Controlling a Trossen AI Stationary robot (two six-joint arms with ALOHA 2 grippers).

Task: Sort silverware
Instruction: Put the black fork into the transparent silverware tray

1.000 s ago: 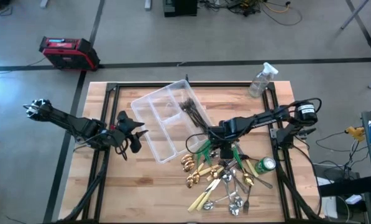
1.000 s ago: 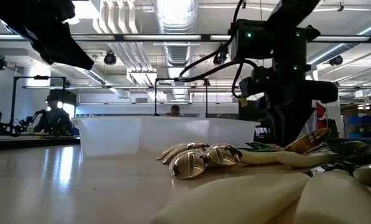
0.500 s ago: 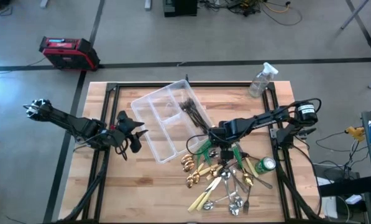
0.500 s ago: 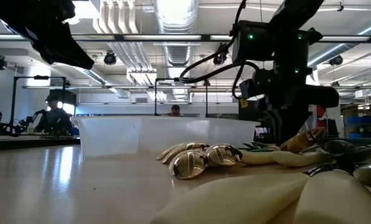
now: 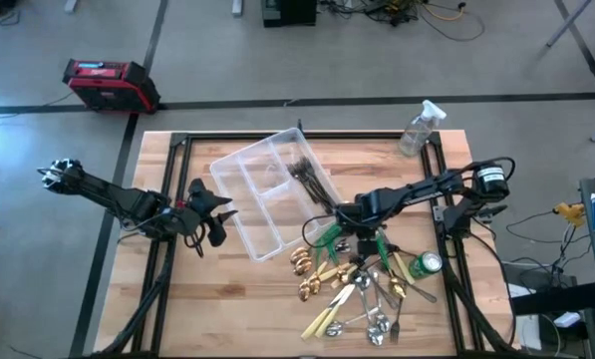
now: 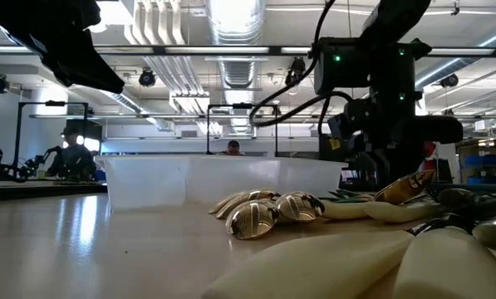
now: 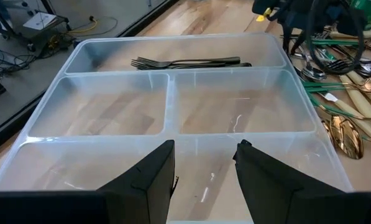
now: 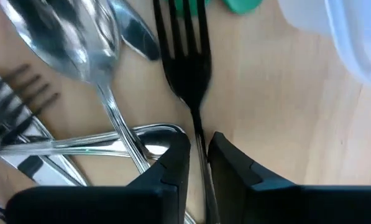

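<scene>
The silverware lies in a heap (image 5: 362, 289) on the wooden table's right half: gold spoons (image 6: 272, 212), silver spoons (image 8: 79, 43), green-handled pieces and cream-handled knives (image 6: 331, 257). My right gripper (image 8: 199, 168) stands at the heap's far-left edge (image 5: 349, 237), pointing down, slightly open around a dark fork (image 8: 185, 56). A clear divided tray (image 5: 262, 189) sits left of the heap, with several dark forks (image 7: 191, 62) in its far compartment. My left gripper (image 7: 204, 168) is open over the tray's left edge (image 5: 215, 224), with nothing between its fingers. My right gripper has the dark fork's thin handle (image 8: 197, 134), just behind the tines, between its two fingers. The fingers come from above, pointing down, one on each long side of the handle. The fork lies flat on the table with its tines beyond the fingertips.
A green can (image 5: 425, 263) stands upright at the heap's right. A clear spray bottle (image 5: 417, 130) stands at the far right corner. Silver spoons cross right beside the dark fork. Bare wood shows at the table's near left (image 5: 227, 309).
</scene>
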